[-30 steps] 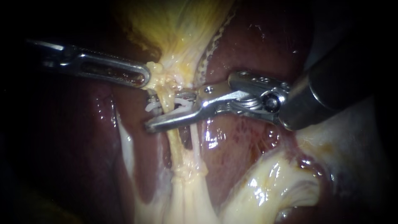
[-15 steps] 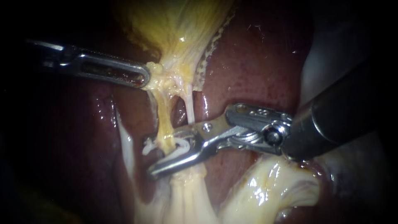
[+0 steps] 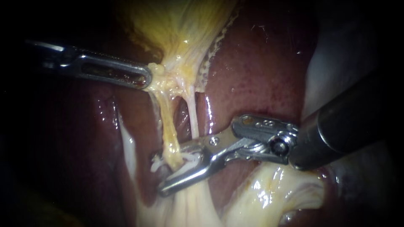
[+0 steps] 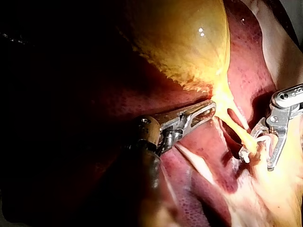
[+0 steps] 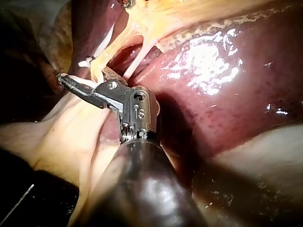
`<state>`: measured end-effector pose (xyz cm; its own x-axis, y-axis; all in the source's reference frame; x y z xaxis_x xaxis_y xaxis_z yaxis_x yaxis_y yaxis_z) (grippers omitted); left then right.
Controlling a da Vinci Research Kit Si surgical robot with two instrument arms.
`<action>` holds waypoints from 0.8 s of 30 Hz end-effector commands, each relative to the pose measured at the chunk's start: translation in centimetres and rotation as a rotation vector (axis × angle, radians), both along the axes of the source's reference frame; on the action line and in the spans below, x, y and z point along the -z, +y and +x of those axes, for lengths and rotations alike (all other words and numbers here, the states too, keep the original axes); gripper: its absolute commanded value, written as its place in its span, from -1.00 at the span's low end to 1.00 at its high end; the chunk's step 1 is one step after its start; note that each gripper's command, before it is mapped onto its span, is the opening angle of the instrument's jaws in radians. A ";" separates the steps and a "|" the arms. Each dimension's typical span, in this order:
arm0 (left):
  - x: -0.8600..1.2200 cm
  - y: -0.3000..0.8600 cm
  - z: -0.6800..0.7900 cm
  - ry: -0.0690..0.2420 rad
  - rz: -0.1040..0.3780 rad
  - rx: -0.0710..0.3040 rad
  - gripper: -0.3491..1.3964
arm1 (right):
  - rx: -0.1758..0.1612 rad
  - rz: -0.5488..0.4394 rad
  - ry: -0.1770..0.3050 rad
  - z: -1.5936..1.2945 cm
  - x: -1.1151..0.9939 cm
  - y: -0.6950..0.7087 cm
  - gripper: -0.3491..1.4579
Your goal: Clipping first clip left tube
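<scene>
- Clip [image 3: 184,162], white, sat in my right instrument's [image 3: 164,173] jaws, which stood apart and gripped it from both sides; it was not yet squeezed flat.
- Left tube [image 3: 166,126], the yellower one, ran down from the gallbladder [image 3: 181,29] over the liver [image 3: 252,75] and passed through the clip low down, just above where both tubes met pale tissue.
- Right tube [image 3: 192,117], thin and pale, lay just beside it and reached the upper jaw; I judged it could be caught too if the clip strayed that way.
- My left instrument [image 3: 145,78] had its jaws clamped on the gallbladder's narrow end, holding both tubes taut; a slip there would slacken the tube and leave the clip askew.
- I could not tell whether the clip's tips had cleared the tube's far side; closing short would pinch only part of it.
- Pressing the lower jaw down risked scoring the pale tissue beneath.
</scene>
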<state>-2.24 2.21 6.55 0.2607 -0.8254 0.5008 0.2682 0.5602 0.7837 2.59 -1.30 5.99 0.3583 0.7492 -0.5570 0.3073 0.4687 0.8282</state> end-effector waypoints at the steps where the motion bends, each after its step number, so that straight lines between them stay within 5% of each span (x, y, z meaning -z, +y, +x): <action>1: 0.00 0.00 0.00 0.000 0.000 0.000 -1.00 | -0.010 -0.002 -0.004 0.00 0.00 0.00 -0.21; 8: 0.00 0.00 0.00 0.000 0.000 0.000 -1.00 | -0.024 -0.001 -0.013 -0.04 -0.03 0.00 -0.45; 13: 0.00 0.00 0.00 0.000 0.000 0.000 -1.00 | -0.091 -0.014 -0.043 -0.06 -0.05 -0.02 -1.00; 24: 0.01 0.00 0.00 0.001 0.000 0.001 -1.00 | -0.109 -0.014 -0.057 -0.10 -0.08 0.00 -1.00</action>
